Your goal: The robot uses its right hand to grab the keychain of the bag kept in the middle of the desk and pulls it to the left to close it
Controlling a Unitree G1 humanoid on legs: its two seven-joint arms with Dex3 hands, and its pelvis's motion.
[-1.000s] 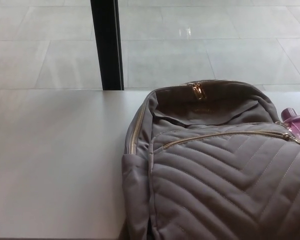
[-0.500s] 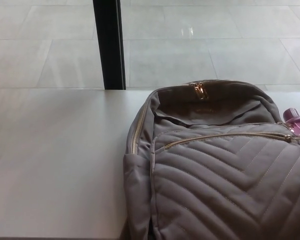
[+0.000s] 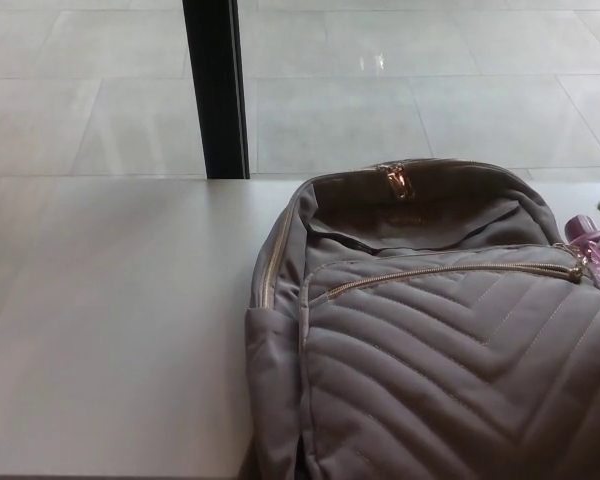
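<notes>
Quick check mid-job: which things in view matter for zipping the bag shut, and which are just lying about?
Job:
grey backpack
gold front zipper
pink keychain at the zipper's right end

Lying about:
black post
white desk
tiled floor

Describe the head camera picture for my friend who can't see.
A grey quilted backpack with gold zippers lies on a white desk, filling the lower right. A pink object peeks out at its right edge; a black post stands behind. No robot hand shows.
</notes>
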